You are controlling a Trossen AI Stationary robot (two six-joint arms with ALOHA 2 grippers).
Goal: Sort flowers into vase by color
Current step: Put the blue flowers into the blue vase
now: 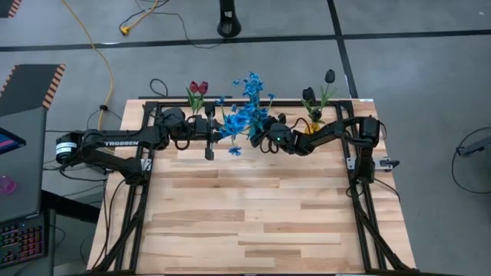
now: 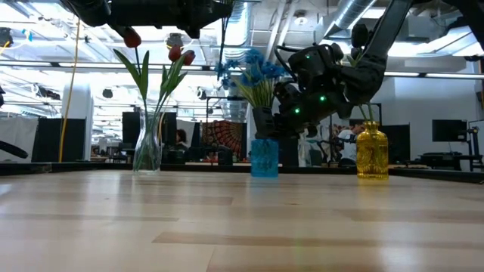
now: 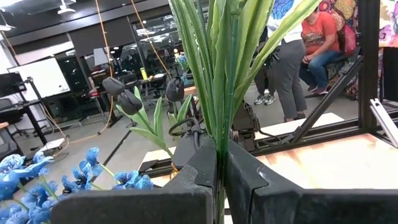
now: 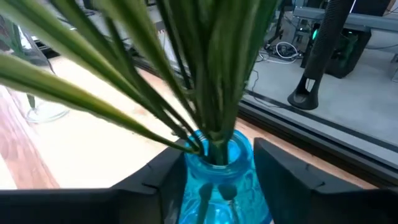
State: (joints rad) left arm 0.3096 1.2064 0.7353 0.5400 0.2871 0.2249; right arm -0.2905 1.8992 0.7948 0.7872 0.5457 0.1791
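A blue glass vase stands at the far middle of the table and holds blue-blossomed flowers. Red tulips stand in a clear vase to its left. Near-black tulips stand in a yellow vase to its right. My left gripper is raised left of the blue flowers and shut on a bunch of green stems. My right gripper is low, closed on the blue vase, with one finger on each side of its neck. My left gripper pinches a bunch of green stems between its two fingers, coming level from the table's left. The stems and long leaves rise upright above the fingers. Their blossoms lie outside the wrist view.
A black frame rail runs along the far edge behind the three vases. The right arm reaches in just in front of the yellow vase. The near half of the wooden table is bare wood.
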